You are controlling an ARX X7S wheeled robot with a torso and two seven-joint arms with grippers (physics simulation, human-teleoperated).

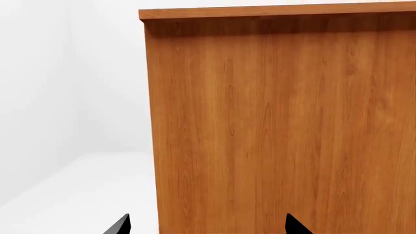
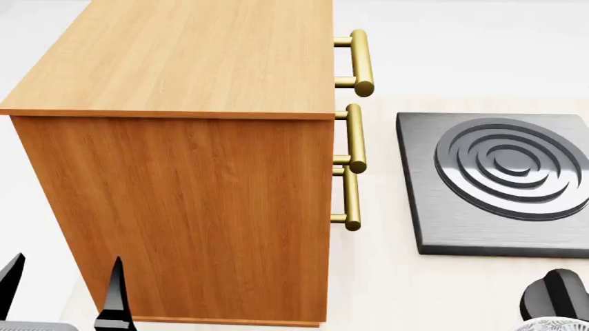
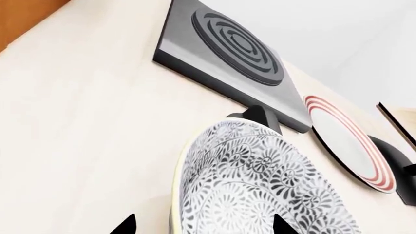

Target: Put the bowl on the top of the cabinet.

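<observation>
Patterned black-on-white, the bowl (image 3: 260, 185) sits upright on the pale counter (image 3: 85, 126), mouth up, round so no long axis; it lies just short of the grey burner slab (image 3: 227, 48), with the red-ringed plate (image 3: 348, 141) beyond. Right gripper (image 3: 201, 226): fingertips wide apart, straddling the near rim, grip not confirmed. Bare counter lies beside the bowl toward the cabinet (image 2: 184, 172). Cabinet top is flat, its edges square; the handles (image 2: 354, 138) jut toward the slab. Left gripper (image 2: 60, 289) is spread and holds nothing, facing the cabinet side.
</observation>
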